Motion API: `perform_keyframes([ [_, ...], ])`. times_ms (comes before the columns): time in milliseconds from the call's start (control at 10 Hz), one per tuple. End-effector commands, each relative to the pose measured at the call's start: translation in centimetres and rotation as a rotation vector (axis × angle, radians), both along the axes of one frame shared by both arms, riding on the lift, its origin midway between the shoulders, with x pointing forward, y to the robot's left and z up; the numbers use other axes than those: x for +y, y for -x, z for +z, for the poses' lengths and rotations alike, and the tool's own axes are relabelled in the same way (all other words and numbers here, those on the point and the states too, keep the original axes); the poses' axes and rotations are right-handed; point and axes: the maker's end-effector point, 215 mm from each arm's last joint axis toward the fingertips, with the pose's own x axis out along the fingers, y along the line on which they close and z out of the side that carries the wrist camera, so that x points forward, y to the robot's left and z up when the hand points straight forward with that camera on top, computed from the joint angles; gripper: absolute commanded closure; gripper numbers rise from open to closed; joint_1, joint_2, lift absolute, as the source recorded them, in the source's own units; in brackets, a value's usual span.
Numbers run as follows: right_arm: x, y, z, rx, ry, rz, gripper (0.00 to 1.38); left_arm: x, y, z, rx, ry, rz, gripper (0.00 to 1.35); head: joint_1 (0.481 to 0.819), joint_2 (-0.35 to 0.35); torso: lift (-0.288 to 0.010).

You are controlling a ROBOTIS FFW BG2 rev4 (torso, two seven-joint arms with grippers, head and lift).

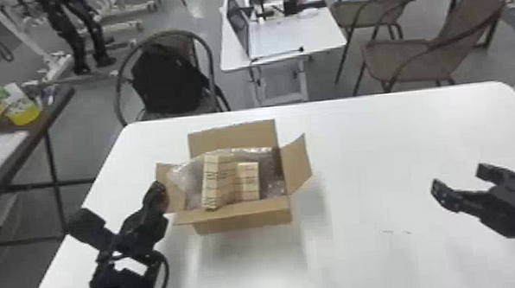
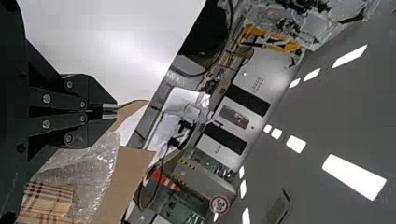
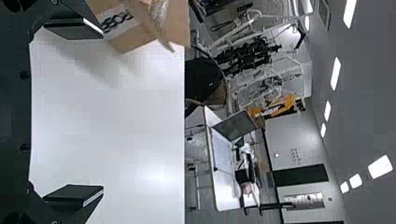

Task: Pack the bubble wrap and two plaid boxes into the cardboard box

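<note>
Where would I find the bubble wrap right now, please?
In the head view, the bubble wrap is inside the open cardboard box on the left half of the table, behind and beside the plaid boxes.

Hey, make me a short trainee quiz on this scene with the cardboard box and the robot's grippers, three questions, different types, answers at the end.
1. True or false: in the head view, the taller-looking tan plaid box stands left of the shorter-looking tan plaid box.

2. Where is the clear, crinkled bubble wrap?
A. Flat on the bare table
B. Inside the open brown cardboard box
C. On the seat of a chair

3. Fill in the blank: the ______ gripper has its black fingers spread wide apart above the white table.

Key: 1 true; 2 B; 3 right.
</note>
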Motion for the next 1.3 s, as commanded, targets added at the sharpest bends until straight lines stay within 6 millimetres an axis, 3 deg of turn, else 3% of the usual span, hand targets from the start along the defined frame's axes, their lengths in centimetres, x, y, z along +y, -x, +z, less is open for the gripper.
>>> perform_keyframes([
  [0,-1.1,1.6,-1.4,0.031,-0.011,-0.021,0.13,6.2,1.9,0.9,-0.019,-0.046,0.16,1.21,0.695,0.227,-0.087],
  [200,-0.9,2.0,-1.9,0.044,-0.034,-0.018,0.13,12.0,3.2,1.5,-0.056,-0.048,0.394,1.21,0.695,0.302,-0.087],
  [400,-0.2,1.6,-1.8,0.044,-0.048,-0.007,0.13,15.1,4.9,2.1,-0.083,-0.066,0.613,1.21,0.695,0.35,-0.087],
  [600,0.4,1.5,-1.7,0.042,-0.056,0.017,0.13,17.8,10.0,3.0,-0.059,-0.164,0.893,1.21,0.695,0.35,-0.087],
  [700,0.6,1.5,-1.7,0.045,-0.058,0.024,0.13,18.8,12.3,3.0,-0.055,-0.174,0.999,1.21,0.695,0.35,-0.087],
  [800,0.7,1.5,-1.7,0.049,-0.06,0.027,0.13,19.1,13.3,3.3,-0.077,-0.17,1.05,1.21,0.695,0.35,-0.087],
  [1000,1.6,1.4,-1.8,0.053,-0.066,0.056,0.13,18.4,13.1,2.7,-0.074,-0.138,1.081,1.21,0.695,0.35,-0.087],
  [1100,2.0,1.3,-1.8,0.054,-0.065,0.069,0.13,17.7,12.6,2.5,-0.086,-0.115,1.073,0.99,0.695,0.35,-0.087],
  [1200,2.0,1.4,-2.0,0.057,-0.065,0.069,0.13,16.7,11.9,2.4,-0.09,-0.107,1.049,0.5,0.695,0.35,-0.087],
])
